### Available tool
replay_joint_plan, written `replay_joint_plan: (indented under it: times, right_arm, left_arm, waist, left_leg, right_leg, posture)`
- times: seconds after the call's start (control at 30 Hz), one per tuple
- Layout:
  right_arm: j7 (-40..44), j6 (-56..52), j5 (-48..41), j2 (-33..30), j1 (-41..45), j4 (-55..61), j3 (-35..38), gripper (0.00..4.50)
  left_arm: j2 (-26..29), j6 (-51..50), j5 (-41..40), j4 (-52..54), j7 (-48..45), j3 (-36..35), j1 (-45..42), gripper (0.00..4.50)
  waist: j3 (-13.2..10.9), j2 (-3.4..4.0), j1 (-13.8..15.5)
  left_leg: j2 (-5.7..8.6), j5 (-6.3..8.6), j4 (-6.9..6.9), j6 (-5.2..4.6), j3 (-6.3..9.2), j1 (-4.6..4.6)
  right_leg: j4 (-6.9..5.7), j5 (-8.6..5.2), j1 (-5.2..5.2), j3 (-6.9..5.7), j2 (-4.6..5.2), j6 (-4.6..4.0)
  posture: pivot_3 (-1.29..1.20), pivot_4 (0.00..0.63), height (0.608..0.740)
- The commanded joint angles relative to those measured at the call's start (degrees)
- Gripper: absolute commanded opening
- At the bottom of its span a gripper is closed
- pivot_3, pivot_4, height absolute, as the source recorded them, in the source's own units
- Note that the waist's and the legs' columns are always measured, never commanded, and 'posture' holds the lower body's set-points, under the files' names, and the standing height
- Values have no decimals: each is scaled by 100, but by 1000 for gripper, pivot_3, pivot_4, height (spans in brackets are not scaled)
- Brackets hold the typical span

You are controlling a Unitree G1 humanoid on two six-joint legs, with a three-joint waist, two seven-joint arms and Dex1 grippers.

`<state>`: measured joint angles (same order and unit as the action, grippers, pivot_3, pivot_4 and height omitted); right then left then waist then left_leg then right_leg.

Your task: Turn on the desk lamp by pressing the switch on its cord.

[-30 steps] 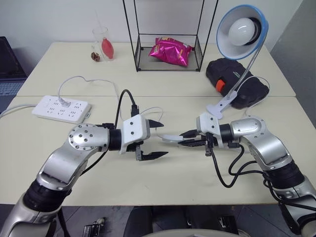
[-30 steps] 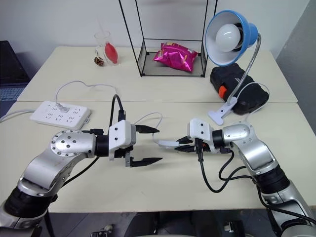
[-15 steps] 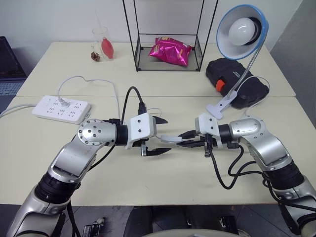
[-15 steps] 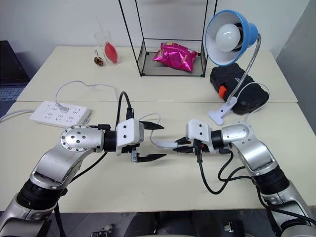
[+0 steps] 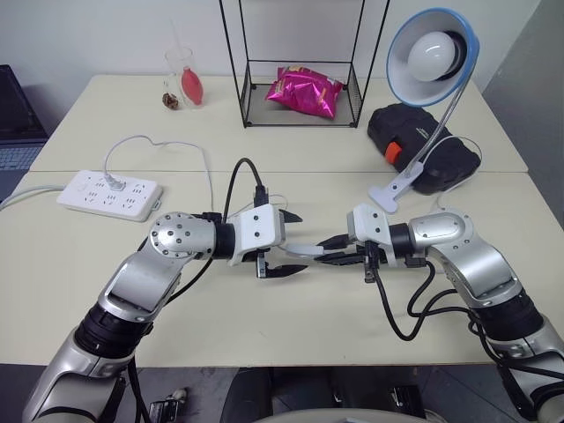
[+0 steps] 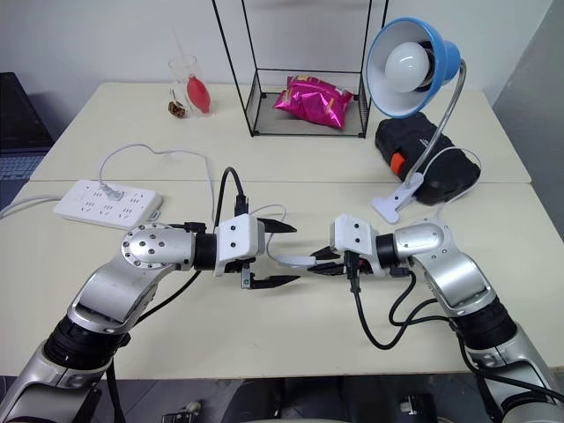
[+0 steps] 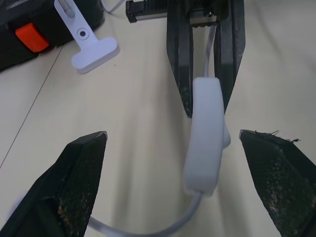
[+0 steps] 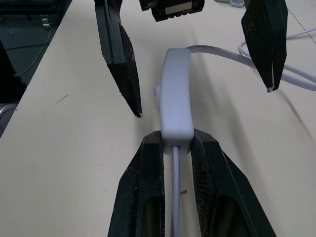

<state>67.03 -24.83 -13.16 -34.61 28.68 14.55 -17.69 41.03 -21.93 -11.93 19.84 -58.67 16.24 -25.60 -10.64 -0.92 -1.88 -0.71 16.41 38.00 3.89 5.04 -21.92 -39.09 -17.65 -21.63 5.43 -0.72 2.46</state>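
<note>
Smooth white oblong switch (image 7: 206, 132) held just above the matte cream desk (image 5: 291, 326), mid-desk nr front edge, thin cord (image 8: 176, 197) at both ends. Right gripper (image 5: 339, 248) jaws clamped on one end; left gripper (image 5: 289, 242) jaws wide apart either side of the free end, pointed black tips.

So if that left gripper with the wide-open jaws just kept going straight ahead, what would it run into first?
Most likely the switch: the right gripper holds it up straight ahead of the left gripper, whose open jaws would pass either side of it. Depth is hard to judge.
</note>
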Motion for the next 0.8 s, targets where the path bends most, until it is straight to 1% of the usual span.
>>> replay_joint_plan:
  times: [0.03,0.1,0.17,0.2,0.23,0.37,0.5,0.63,0.7,0.8]
  right_arm:
    - [-35,-36,-143,29,12,263,31,399]
    - [-42,-48,-153,32,13,278,28,399]
    - [-48,-53,-162,32,15,285,24,399]
    - [-51,-56,-170,32,16,287,22,399]
    - [-53,-59,-179,28,15,294,20,399]
    - [-76,-70,-215,15,15,313,6,399]
    - [-83,-75,-232,6,22,323,-4,399]
    - [-76,-76,-245,3,31,325,-7,399]
    - [-68,-77,-253,2,45,318,-5,399]
    - [-54,-85,-263,3,66,312,6,399]
  left_arm:
    - [-65,110,45,18,-49,21,-52,4500]
    - [-108,128,55,-31,-51,22,-43,4132]
    - [-163,142,67,-81,-54,21,-48,3876]
    - [-192,151,77,-105,-52,25,-55,3593]
    - [-218,147,86,-108,-45,34,-59,3462]
    - [-271,64,103,71,-16,70,20,2587]
    - [-294,-76,70,284,53,70,66,1911]
    - [-241,-165,27,438,60,3,144,1078]
    - [-188,-176,-8,427,26,-71,193,816]
    - [-125,-161,-41,396,-9,-149,270,660]
  waist:
    - [0,0,0]
    - [0,0,0]
    - [0,0,0]
    - [0,0,0]
    - [0,0,0]
    - [0,0,0]
    - [0,0,0]
    - [0,0,0]
    - [0,0,0]
    - [0,0,0]
  left_leg:
    - [0,0,0,0,0,0]
    - [0,0,0,0,0,0]
    - [0,0,0,0,0,0]
    - [0,0,0,0,1,0]
    - [0,0,0,0,1,0]
    - [0,0,1,0,1,0]
    - [-1,0,1,0,2,0]
    - [-2,0,1,0,2,0]
    - [-1,0,1,0,2,0]
    - [-2,0,1,0,2,0]
  right_leg:
    - [0,0,0,0,0,0]
    - [0,0,0,0,0,0]
    - [0,0,0,0,0,0]
    - [0,0,0,-1,0,0]
    - [-1,0,0,-1,0,0]
    - [-1,0,0,0,0,0]
    - [-1,0,0,0,0,0]
    - [-1,0,0,0,1,0]
    - [-2,0,0,0,0,0]
    - [-2,0,0,-1,0,0]
  posture:
    - [0,150,740]
    - [0,150,740]
    - [0,150,740]
    - [0,150,740]
    - [0,150,740]
    - [0,150,740]
    - [0,150,740]
    - [0,150,740]
    - [0,150,740]
    - [0,150,740]
